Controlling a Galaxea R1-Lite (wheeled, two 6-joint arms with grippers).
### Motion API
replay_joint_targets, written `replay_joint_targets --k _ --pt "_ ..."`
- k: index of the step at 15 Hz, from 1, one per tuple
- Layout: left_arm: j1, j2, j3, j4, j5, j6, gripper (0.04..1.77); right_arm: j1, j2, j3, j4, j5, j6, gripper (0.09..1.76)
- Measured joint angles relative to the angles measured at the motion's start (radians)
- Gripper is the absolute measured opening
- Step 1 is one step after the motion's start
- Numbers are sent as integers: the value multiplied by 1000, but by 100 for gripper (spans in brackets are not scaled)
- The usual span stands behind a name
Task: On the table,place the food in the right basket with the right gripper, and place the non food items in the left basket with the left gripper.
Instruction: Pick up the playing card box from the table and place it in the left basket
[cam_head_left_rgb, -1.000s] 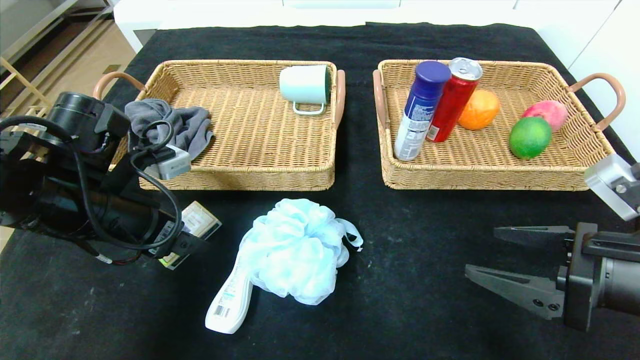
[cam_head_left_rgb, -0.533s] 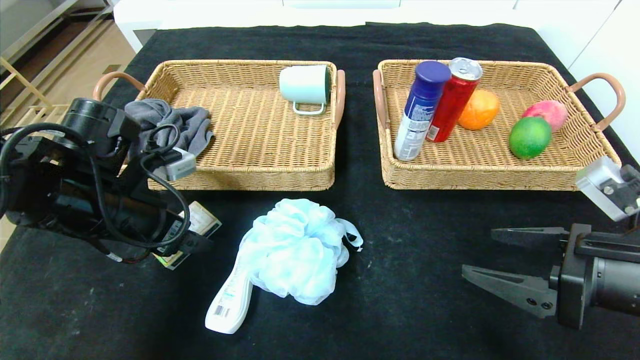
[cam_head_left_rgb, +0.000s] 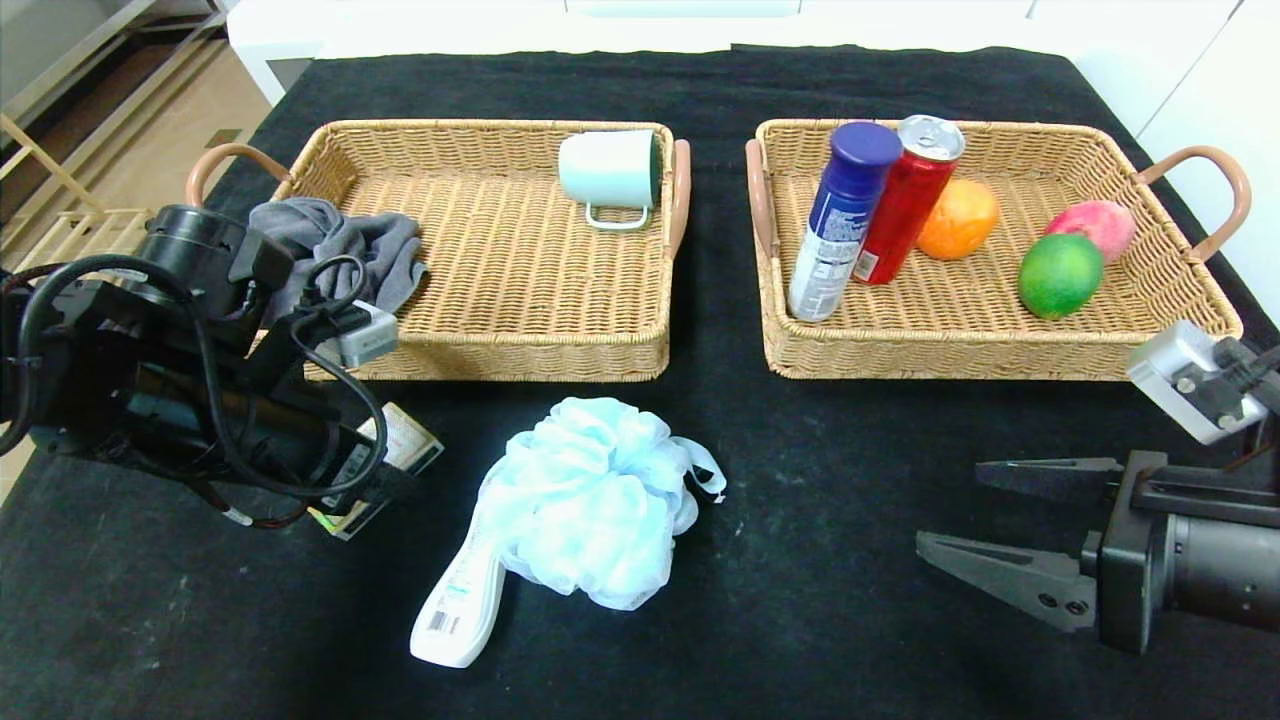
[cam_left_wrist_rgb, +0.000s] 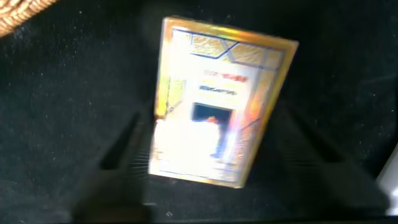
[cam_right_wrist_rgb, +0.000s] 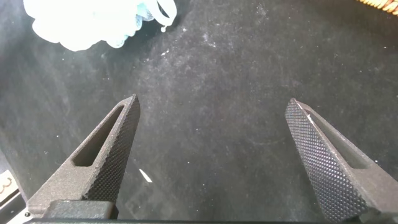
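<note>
The gold-edged card box (cam_head_left_rgb: 405, 445) lies flat on the black table (cam_head_left_rgb: 800, 620), in front of the left basket (cam_head_left_rgb: 480, 345). My left gripper (cam_head_left_rgb: 372, 492) hangs just over it, open. In the left wrist view the box (cam_left_wrist_rgb: 217, 106) lies between the dark fingers of the left gripper (cam_left_wrist_rgb: 211, 124). The pale blue pouf (cam_head_left_rgb: 590, 500) lies mid-table over the top end of the white bottle (cam_head_left_rgb: 460, 600), hiding its cap. The red can (cam_head_left_rgb: 905, 215), blue-capped canister (cam_head_left_rgb: 840, 225) and lime (cam_head_left_rgb: 1060, 275) are in the right basket (cam_head_left_rgb: 960, 360). My right gripper (cam_head_left_rgb: 948, 507) is open and empty.
A grey cloth (cam_head_left_rgb: 350, 245) and a mint mug (cam_head_left_rgb: 610, 170) on its side are in the left basket. An orange (cam_head_left_rgb: 957, 218) and a pink fruit (cam_head_left_rgb: 1095, 225) are in the right basket. The right wrist view shows the pouf (cam_right_wrist_rgb: 81, 22) beyond the right gripper (cam_right_wrist_rgb: 212, 102).
My left arm has shifted a little to the right over the card box. My right gripper has sunk slightly and stays open. The objects have not moved.
</note>
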Motion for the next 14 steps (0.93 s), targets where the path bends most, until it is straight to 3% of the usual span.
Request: replay_joint_targets --k 1,3,14 --pt "0 1 0 0 0 0 112 -1 1 0 0 1 0 171" --pt "0 4 0 0 0 0 106 -1 1 0 0 1 0 171" --pt "2 10 14 -17 -2 0 104 0 4 5 0 1 -1 171"
